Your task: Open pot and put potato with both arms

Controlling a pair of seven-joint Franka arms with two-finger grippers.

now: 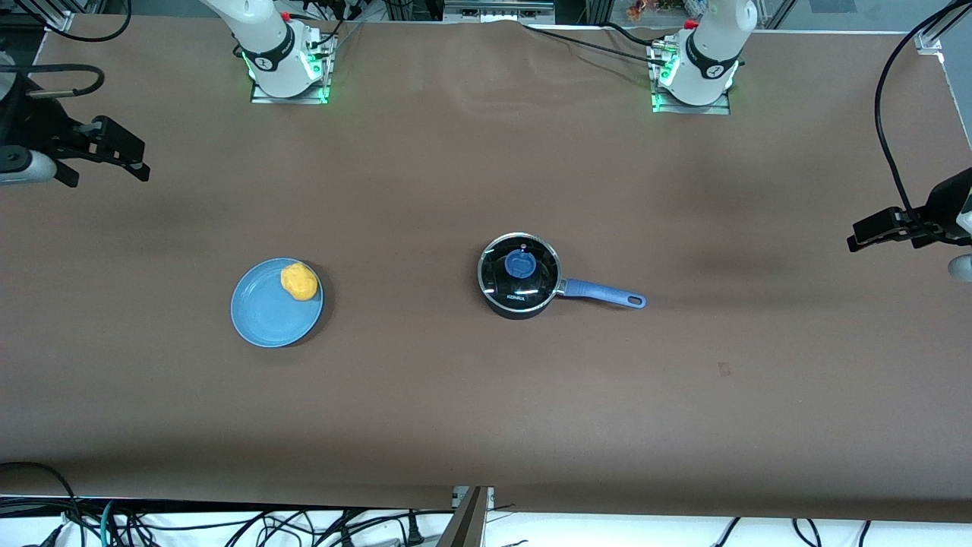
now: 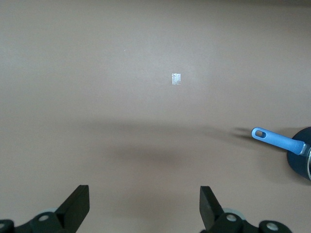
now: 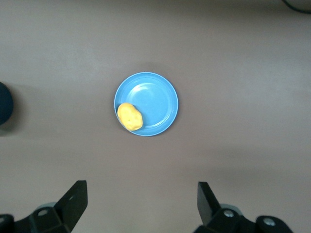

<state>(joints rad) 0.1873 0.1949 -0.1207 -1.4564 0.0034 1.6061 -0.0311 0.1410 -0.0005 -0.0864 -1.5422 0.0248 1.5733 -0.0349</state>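
The black pot (image 1: 519,305) stands mid-table with its glass lid (image 1: 541,282) on, blue knob (image 1: 520,265) up, and its blue handle (image 1: 604,292) pointing toward the left arm's end. The yellow-orange potato (image 1: 298,280) lies on a light-blue plate (image 1: 266,319) toward the right arm's end. My left gripper (image 1: 858,235) is open and empty, raised over the table's left-arm end; its wrist view (image 2: 145,189) shows the handle (image 2: 279,140). My right gripper (image 1: 114,159) is open and empty, raised over the right-arm end; its wrist view (image 3: 141,183) shows the potato (image 3: 130,116) on the plate (image 3: 155,99).
The brown table cover holds a small piece of tape (image 2: 176,78) and a faint mark (image 1: 724,369) nearer the front camera than the handle. Both arm bases (image 1: 288,72) stand along the table's back edge. Cables hang off the front edge (image 1: 228,524).
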